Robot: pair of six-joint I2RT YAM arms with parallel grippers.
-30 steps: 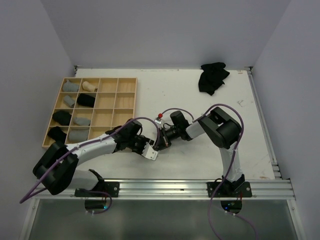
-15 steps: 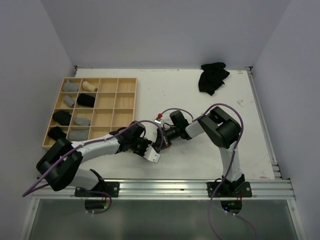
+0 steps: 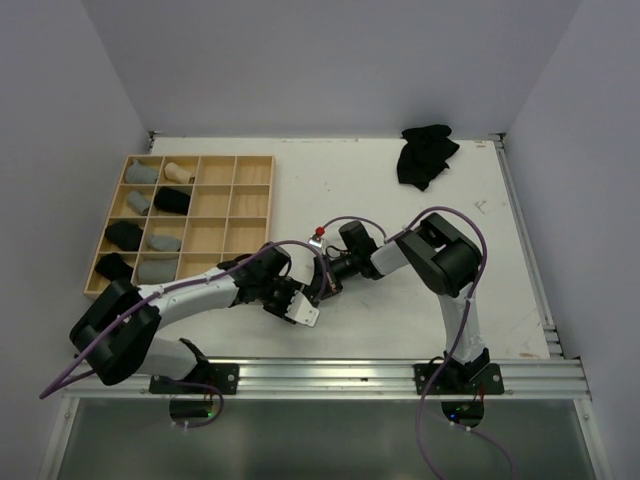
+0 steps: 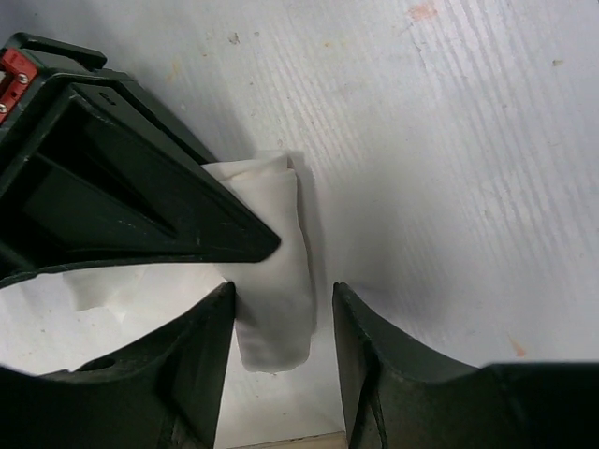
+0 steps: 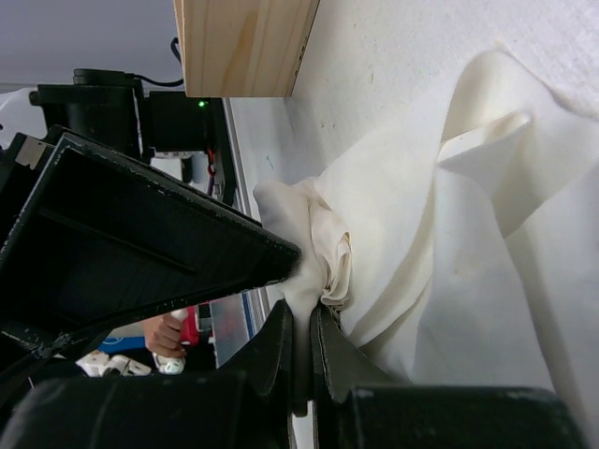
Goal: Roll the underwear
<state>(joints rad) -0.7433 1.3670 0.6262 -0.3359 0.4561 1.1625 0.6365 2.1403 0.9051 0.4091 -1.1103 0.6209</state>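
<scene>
White underwear (image 4: pixel 279 323) sits part-rolled on the table (image 4: pixel 449 140) between your grippers, long axis running along the left gripper (image 4: pixel 283 295) fingers; those jaws are half open, straddling it, not clamped. Your right gripper (image 5: pixel 301 327) pinches a fold

One wooden grid tray (image 3: pixel 250 200), four grey rolls (image 3: pixel 143 172), three black rolls (image 3: pixel 172 200), one beige roll (image 3: pixel 178 171), one black heap (image 3: pixel 427 153), one white cloth (image 4: pixel 276 281), two robot arms (image 3: pixel 440 260).

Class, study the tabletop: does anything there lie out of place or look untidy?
Yes. A black garment lies crumpled in a heap at the far right corner of the table, unrolled, far from the wooden tray where rolled pieces sit in compartments.
</scene>
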